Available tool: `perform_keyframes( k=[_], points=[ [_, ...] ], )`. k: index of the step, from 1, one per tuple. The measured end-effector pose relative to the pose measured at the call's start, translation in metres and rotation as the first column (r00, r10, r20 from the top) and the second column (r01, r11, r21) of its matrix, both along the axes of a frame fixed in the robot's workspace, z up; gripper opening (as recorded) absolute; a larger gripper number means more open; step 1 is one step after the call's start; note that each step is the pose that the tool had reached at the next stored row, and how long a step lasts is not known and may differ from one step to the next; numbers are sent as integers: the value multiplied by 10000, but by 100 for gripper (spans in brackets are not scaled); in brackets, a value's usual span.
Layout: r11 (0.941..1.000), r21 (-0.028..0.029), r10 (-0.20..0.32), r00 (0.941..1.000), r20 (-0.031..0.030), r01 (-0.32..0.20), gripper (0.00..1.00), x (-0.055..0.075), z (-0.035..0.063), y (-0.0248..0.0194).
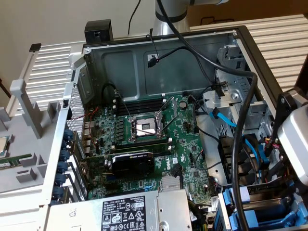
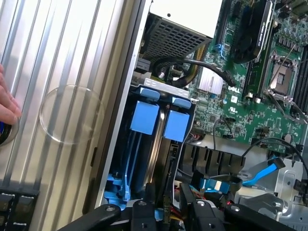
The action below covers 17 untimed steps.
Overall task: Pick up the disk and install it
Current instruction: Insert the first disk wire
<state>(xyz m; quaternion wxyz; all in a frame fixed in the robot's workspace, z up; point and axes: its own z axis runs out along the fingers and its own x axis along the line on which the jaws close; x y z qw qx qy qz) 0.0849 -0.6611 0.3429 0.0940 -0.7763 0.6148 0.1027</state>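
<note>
Case [image 1: 144, 62] is plain matt grey sheet metal. The motherboard [image 1: 188, 144] is green board with a slight sheen, and the graphics card [image 1: 132, 164] has a matt black plastic shroud. The power supply [image 1: 168, 207], lower middle of the exterior view, is dull grey metal with a paper-looking sticker [image 1: 126, 217]. Blue tabs [image 2: 144, 118] look like smooth plastic, the ribbed panel [image 2: 62, 53] is shiny metal, and the gripper [image 2: 168, 214] is matt black.

prob. a robotics lab or pc-assembly test bench, not a home: an open desktop pc case [image 1: 163, 41] lies on a ribbed metal bench [image 1: 284, 43], mobo [image 1: 185, 139] w/ bare cpu socket [image 1: 144, 127] exposed, robot arm [image 1: 168, 14] stands behind it, keyboard [image 2: 14, 209] on the bench.
</note>
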Motion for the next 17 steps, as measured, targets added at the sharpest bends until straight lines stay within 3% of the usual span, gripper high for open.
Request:
perform_keyframes(
  k=[4, 11, 17],
  points=[
    [10000, 31, 1, 9999, -164, 0, 34, 23, -5, -12],
    [10000, 53, 0, 9996, -281, 1, 34, 19, -8, -16],
    [9999, 117, 2, 9993, -386, 3, 34, 19, -21, -16]
  ],
)
